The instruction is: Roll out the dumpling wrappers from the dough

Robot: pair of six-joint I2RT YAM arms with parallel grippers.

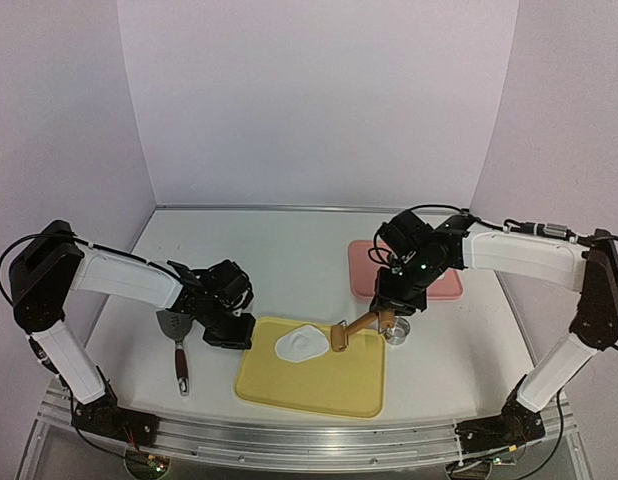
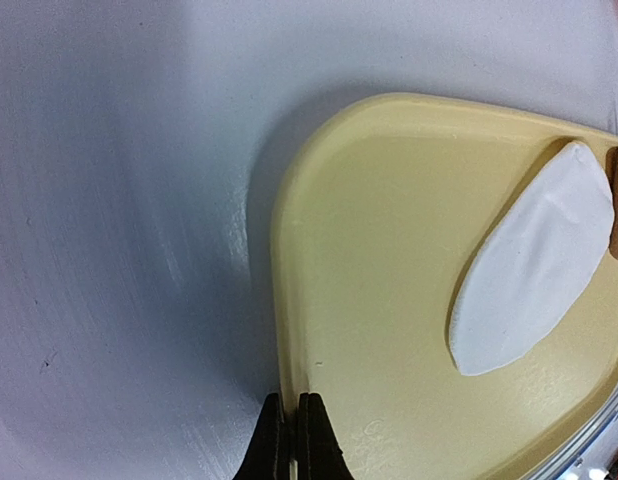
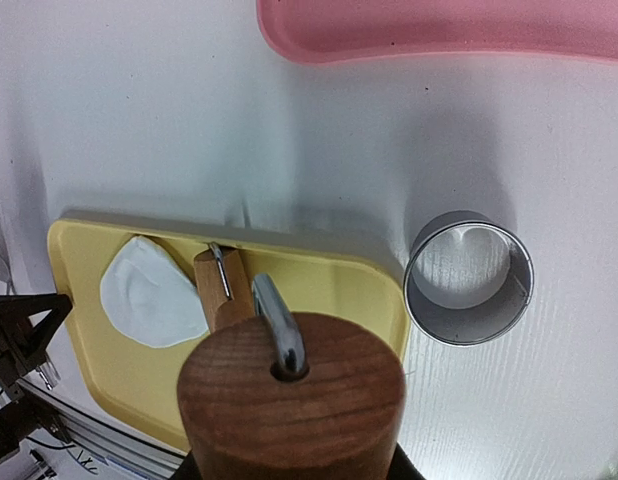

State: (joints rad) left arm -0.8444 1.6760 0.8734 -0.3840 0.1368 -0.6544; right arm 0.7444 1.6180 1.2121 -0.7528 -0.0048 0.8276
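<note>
Right side first: the right jaws are clamped on the wooden handle of the roller, and the tool slopes down and to the left from there. Its small wooden head rests on the yellow tray and touches the right edge of the dough. That dough is a flat white piece with an uneven outline, lying in the tray's far half, a bit left of centre. From the right wrist you see it plainly: dough at the far left corner of the tray, roller head tucked against it.

Just off the tray's far right corner stands the metal ring cutter, upright on the bench, apart from the tray. Beyond it sits the pink tray, partly under the right arm.

Over to the left: the left jaws are pressed together, low at the tray's left edge. The left wrist view puts the fingertips right at the yellow rim, though whether they pinch it I cannot tell. The dough lies well clear of them.

A spatula lies flat on the bench left of the tray, handle pointing to the near edge.
</note>
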